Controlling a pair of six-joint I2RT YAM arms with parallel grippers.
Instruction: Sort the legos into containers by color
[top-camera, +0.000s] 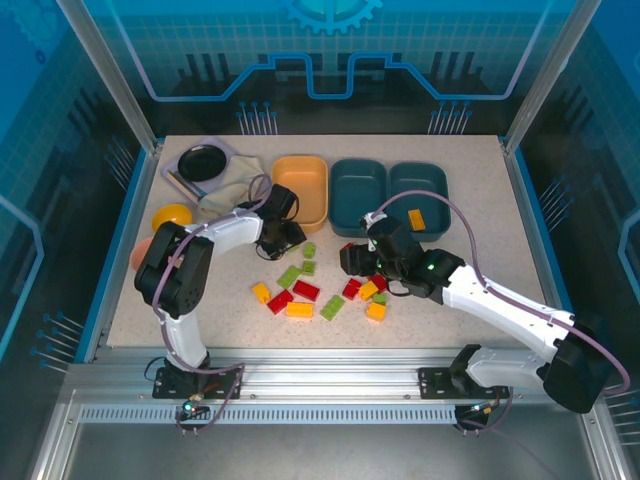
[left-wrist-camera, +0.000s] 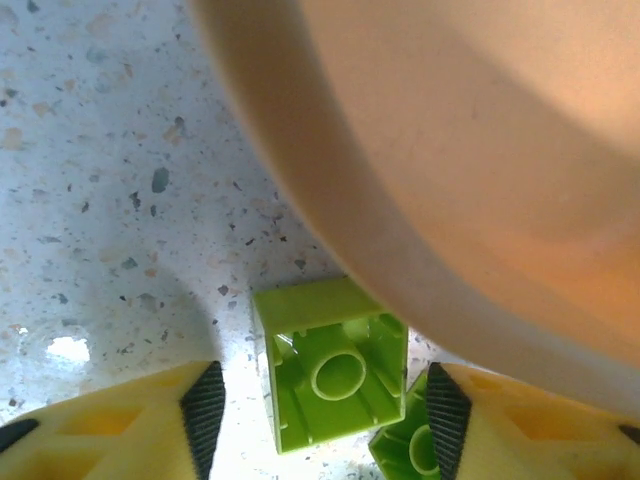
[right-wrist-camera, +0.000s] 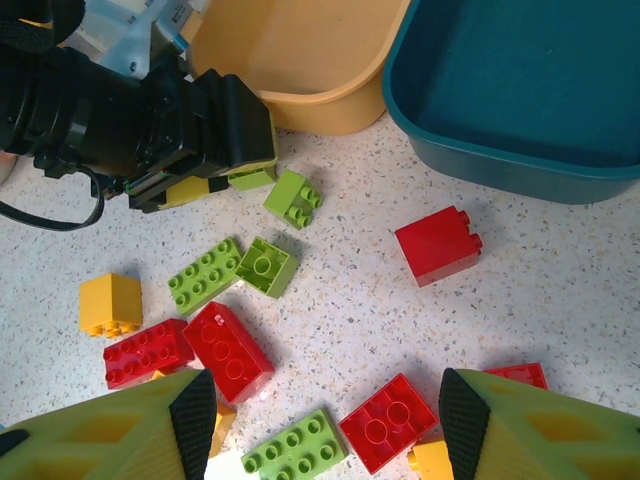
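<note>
- Green plastic first: a light green brick (left-wrist-camera: 330, 375) lies studs-down with its hollow underside up on the speckled table (left-wrist-camera: 90, 150), just beside the wall of the yellow-orange tray (left-wrist-camera: 450, 200); a second green brick (left-wrist-camera: 410, 448) sits at its corner
- left gripper (left-wrist-camera: 326, 420) straddles the light green brick; its jaws are spread, each black pad stands just clear of the plastic, and nothing is pinched
- loose legos (top-camera: 306, 290) in red, green and yellow-orange lie scattered on the table in front of the trays, between the two arms
- an orange brick (top-camera: 416, 218) lies inside the right teal tray (top-camera: 430, 185); the middle teal tray (top-camera: 358, 190) stands between it and the yellow-orange tray
- right gripper (right-wrist-camera: 327, 430) hangs above the scatter with jaws spread wide and gripping nothing; a flat red brick (right-wrist-camera: 385, 425) and a long green brick (right-wrist-camera: 295, 455) lie on the table under the gap
- tall red brick (right-wrist-camera: 437, 245) stands apart from the rest, near the teal wall
- far left of the table: a black dish (top-camera: 203, 162), a beige cloth (top-camera: 235, 185), a yellow bowl (top-camera: 172, 215) and a pink bowl (top-camera: 140, 252)
</note>
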